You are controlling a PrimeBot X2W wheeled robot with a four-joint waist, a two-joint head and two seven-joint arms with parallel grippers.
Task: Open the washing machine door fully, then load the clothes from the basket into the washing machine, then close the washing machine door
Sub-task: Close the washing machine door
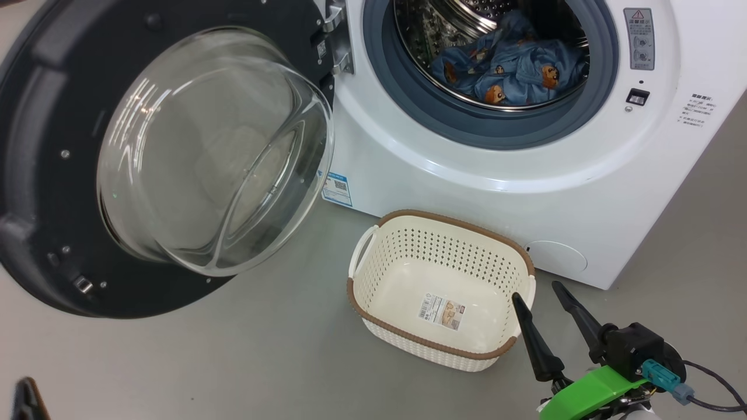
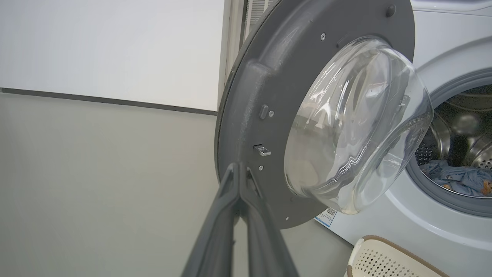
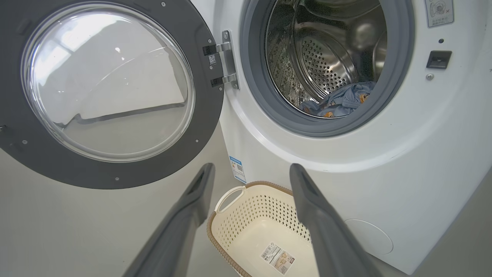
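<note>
The washing machine door (image 1: 46, 175) stands swung wide to the left, its clear glass bowl (image 1: 216, 151) facing me. The light-blue clothes (image 1: 513, 64) lie in the steel drum of the white washing machine (image 1: 467, 192). The cream basket (image 1: 432, 251) sits on the floor before the machine, with just a label sticker on its floor. My right gripper (image 1: 537, 291) hovers open by the basket's right rim; the right wrist view shows the gripper (image 3: 251, 171) above the basket (image 3: 250, 219). In the left wrist view my left gripper (image 2: 238, 166) is shut on nothing, its tips at the door's (image 2: 269, 69) lower outer edge.
Grey floor spreads to the left and front of the basket. A white wall panel (image 2: 111, 50) with a dark base strip stands behind the door. A blue label sticker (image 1: 337, 189) marks the machine's lower left front.
</note>
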